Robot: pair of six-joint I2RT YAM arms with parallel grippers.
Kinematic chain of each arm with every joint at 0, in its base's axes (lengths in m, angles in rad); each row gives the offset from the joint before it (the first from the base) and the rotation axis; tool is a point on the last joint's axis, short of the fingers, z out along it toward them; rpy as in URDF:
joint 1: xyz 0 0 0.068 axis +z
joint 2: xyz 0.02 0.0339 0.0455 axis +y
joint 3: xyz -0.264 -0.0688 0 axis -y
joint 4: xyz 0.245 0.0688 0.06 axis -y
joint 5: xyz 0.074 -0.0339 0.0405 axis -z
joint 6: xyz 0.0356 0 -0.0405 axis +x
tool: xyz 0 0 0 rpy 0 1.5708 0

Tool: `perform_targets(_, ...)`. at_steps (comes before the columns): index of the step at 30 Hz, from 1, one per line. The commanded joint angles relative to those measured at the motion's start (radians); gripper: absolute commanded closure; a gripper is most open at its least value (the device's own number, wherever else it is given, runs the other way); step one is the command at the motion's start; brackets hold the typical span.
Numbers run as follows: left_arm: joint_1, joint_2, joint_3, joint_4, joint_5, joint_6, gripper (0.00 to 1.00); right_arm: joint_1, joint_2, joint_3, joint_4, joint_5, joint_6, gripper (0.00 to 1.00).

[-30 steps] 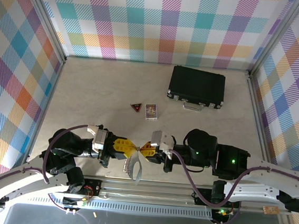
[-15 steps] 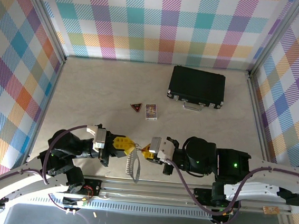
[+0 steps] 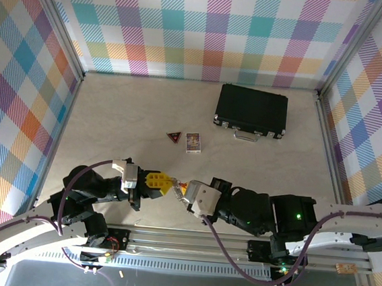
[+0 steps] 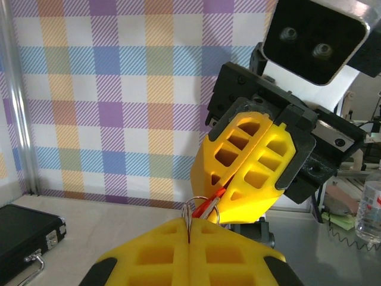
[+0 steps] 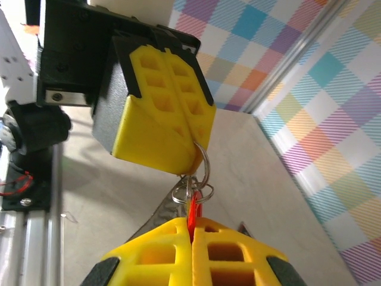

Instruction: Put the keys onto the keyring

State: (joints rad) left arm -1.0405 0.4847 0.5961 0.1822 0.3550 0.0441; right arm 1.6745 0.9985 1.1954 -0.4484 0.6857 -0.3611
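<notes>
From above, the left gripper (image 3: 168,183) and the right gripper (image 3: 182,189) meet tip to tip near the front edge of the table (image 3: 112,122). The right one's fingers are mostly covered by its own wrist block, and the bits of metal between the tips are too small to tell apart. Further back lies a black case (image 3: 251,110), lid down, so its inside is hidden. A dark triangular badge (image 3: 173,136) and a small card (image 3: 193,142) lie just beside each other, between the case and the arms. In the left wrist view, the left gripper's yellow fingers are pressed together on the keyring (image 4: 189,210), and only a thin silver arc rises from the seam between them. Just above, the right gripper's fingers are clamped on the keys (image 4: 209,204), seen as a red sliver touching the ring. The metal of the keys cannot be made out. A bottle (image 4: 369,208) is cut off at the right edge. In the right wrist view, the red tag stands in the seam of the right gripper's closed fingers. The silver loop hangs from the left gripper's closed tips, with smaller rings bunched against the tag. Whether the tag is threaded through the loop cannot be told.
</notes>
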Motion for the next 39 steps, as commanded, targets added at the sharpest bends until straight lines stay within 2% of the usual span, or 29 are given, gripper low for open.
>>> perform_targets(1,-0.006,-0.024,-0.001,-0.018,0.001,0.021,1.0,0.028,0.02,0.069,-0.001,0.17,-0.05,1.0)
perform_targets(7,-0.007,-0.029,-0.002,-0.04,-0.012,0.031,1.0,0.069,0.049,0.095,-0.007,0.208,-0.077,1.0)
perform_targets(16,-0.007,-0.026,0.017,-0.079,0.003,0.043,1.0,0.088,0.065,0.088,0.098,0.391,-0.171,1.0)
perform_targets(20,-0.007,-0.003,0.041,-0.116,0.033,0.051,1.0,0.089,0.081,0.085,0.151,0.395,-0.215,1.0)
perform_targets(26,-0.007,0.02,0.07,-0.169,0.02,0.072,1.0,0.09,0.143,0.132,0.129,0.401,-0.252,1.0)
perform_targets(36,-0.007,0.007,0.057,-0.188,0.008,0.076,1.0,0.091,0.129,0.122,0.175,0.42,-0.271,1.0)
perform_targets(39,-0.007,-0.001,0.05,-0.189,-0.013,0.074,0.87,0.091,0.129,0.128,0.162,0.421,-0.265,1.0)
